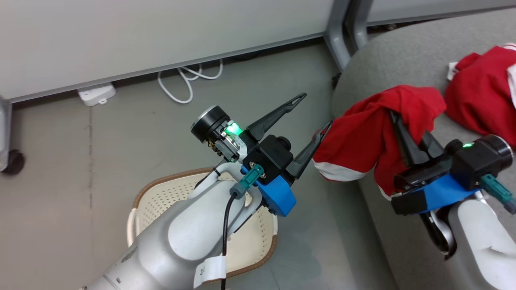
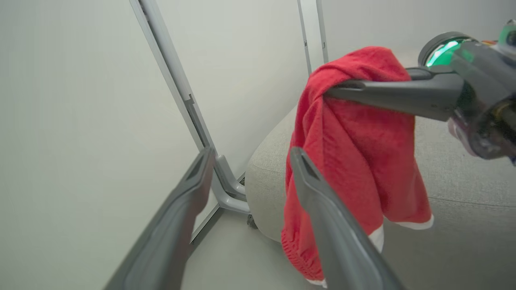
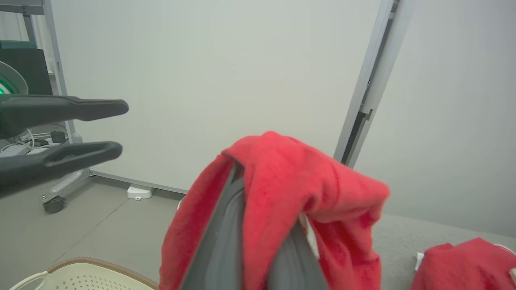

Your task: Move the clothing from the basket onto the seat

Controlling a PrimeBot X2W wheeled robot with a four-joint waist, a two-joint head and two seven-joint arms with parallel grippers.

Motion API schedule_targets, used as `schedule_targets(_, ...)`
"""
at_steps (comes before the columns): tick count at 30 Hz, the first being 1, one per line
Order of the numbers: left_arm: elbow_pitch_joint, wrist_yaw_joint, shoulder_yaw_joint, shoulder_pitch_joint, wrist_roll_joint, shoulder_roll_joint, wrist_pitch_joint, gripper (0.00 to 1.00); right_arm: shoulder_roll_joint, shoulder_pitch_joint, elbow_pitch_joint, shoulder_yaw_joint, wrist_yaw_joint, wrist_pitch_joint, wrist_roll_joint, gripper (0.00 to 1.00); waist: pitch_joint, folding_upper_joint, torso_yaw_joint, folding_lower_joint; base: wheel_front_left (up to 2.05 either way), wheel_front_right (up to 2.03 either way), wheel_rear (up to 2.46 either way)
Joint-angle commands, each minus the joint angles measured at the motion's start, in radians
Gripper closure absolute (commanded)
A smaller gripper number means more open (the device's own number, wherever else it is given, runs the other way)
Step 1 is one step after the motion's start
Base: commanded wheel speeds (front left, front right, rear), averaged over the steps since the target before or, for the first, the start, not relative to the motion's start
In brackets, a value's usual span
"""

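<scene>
Nearest the robot, one cream basket (image 1: 153, 183) with a brown rim stands on the grey floor (image 1: 121, 133), partly hidden under the left forearm. Above it the left gripper (image 1: 315, 109) has its two dark fingers spread wide and grips nothing. Its lower fingertip is just beside the hanging cloth, though contact cannot be made out.

To the right, the right gripper (image 1: 397, 121) is clamped tight on one red garment (image 1: 363, 137). The cloth drapes over both fingers and hides their tips. It hangs down with a white band along its lower hem, at the left edge of the one grey seat (image 1: 395, 56). Whether it brushes the upholstery cannot be told.

There are two red garments in all. The second garment (image 1: 479, 96) lies crumpled on the seat cushion, farther back and apart from the held one, with white trim at its edge. Both are out of the basket.

Farther off on the floor, one white looped cable (image 1: 185, 80) and one white box (image 1: 96, 94) lie at the foot of the pale wall (image 1: 161, 32). One black caster (image 1: 14, 161) shows at the left edge. Two grey metal posts rise beside the seat's far corner.
</scene>
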Motion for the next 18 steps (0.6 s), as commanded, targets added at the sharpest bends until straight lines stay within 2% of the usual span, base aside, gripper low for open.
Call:
schedule_targets(1, 0.006, -0.002, -0.005, 0.008, 0.001, 0.002, -0.002, 0.0, 0.006, 0.018, -0.01, -0.023, 0.0, -0.004, -0.007, 1.0, 0.021, 0.0, -0.048, -0.0001, 0.0, 0.0, 0.0)
schedule_targets(7, 0.018, -0.011, -0.032, 0.005, 0.003, 0.0, 0.004, 0.0, 0.025, 0.046, -0.036, -0.111, 0.0, -0.004, -0.015, 1.0, 0.048, 0.0, -0.131, -0.0001, 0.0, 0.0, 0.0)
schedule_targets(18, 0.022, -0.026, -0.073, -0.003, 0.008, -0.001, 0.018, 0.0, 0.065, 0.108, -0.062, -0.208, 0.0, -0.004, -0.023, 1.0, 0.091, 0.0, -0.233, -0.0001, 0.0, 0.0, 0.0)
